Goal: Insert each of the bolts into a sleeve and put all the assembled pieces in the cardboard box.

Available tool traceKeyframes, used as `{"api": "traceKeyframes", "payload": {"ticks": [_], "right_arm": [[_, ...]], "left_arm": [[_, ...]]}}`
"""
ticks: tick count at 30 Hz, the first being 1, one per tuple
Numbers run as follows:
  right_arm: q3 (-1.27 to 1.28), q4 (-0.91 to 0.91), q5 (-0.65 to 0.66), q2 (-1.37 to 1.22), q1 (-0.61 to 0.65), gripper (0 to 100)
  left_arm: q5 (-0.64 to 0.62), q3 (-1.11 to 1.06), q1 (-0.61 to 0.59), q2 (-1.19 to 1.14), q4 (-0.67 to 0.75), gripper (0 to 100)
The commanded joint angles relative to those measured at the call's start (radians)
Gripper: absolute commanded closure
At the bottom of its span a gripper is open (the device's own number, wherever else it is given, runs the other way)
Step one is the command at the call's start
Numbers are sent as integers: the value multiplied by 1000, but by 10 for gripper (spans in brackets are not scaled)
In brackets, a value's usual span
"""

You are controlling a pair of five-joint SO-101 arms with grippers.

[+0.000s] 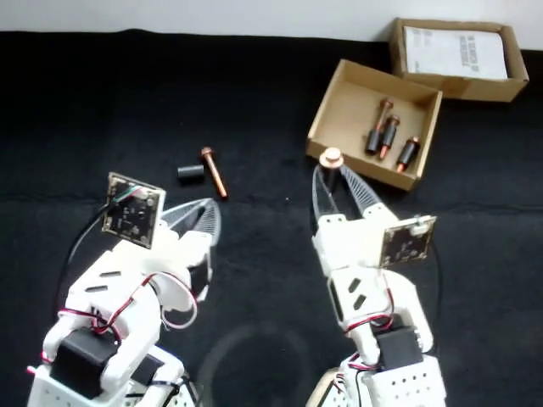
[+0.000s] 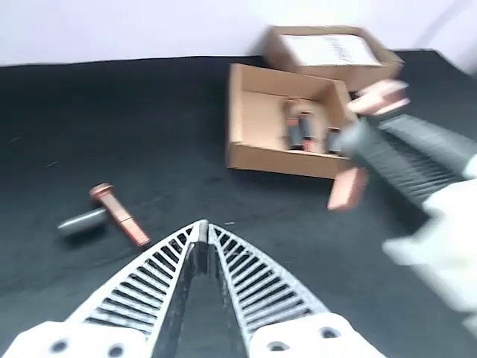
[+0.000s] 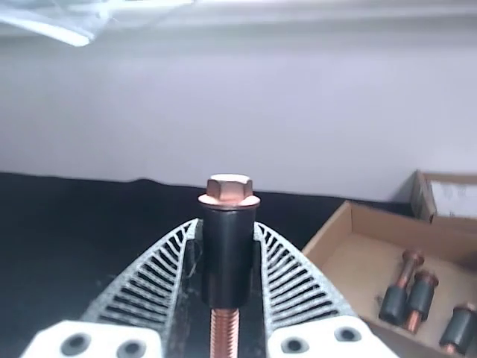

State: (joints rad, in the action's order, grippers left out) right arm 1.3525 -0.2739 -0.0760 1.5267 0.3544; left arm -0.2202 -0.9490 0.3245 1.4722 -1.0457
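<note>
My right gripper (image 3: pixel 226 246) is shut on an assembled piece (image 3: pixel 226 246), a copper bolt standing upright through a black sleeve, head up. In the high view that bolt head (image 1: pixel 331 157) sits at the right gripper (image 1: pixel 333 174) tips, just left of the open cardboard box (image 1: pixel 331 110). Three assembled pieces (image 1: pixel 389 136) lie inside the box. A loose copper bolt (image 1: pixel 214 172) and a dark sleeve (image 1: pixel 191 173) lie side by side on the black mat. My left gripper (image 2: pixel 203 227) is shut with nothing in it, a little short of that bolt (image 2: pixel 119 215) and sleeve (image 2: pixel 82 221).
A second cardboard box (image 1: pixel 458 52) with a white paper sheet inside stands at the back right, behind the first. The black mat (image 1: pixel 254 280) covers the table. A white wall runs along the far edge.
</note>
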Motion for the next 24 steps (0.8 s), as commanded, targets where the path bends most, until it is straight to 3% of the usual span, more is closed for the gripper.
{"api": "traceKeyframes", "payload": {"ticks": [1, 7, 13, 19, 24], "right_arm": [[-283, -71, 12, -134, -42, 991], [-633, -82, 9, -512, -165, 991], [-889, -85, 5, -826, -209, 991], [-1004, -97, -172, -1058, -217, 991], [-1171, -232, -258, -1276, -228, 991]], "left_arm": [[6, -108, -111, 94, 74, 977], [6, -348, -249, 280, 207, 977], [5, -484, -352, 340, 226, 977], [6, -588, -421, 340, 226, 976], [3, -745, -444, 338, 279, 976]]}}
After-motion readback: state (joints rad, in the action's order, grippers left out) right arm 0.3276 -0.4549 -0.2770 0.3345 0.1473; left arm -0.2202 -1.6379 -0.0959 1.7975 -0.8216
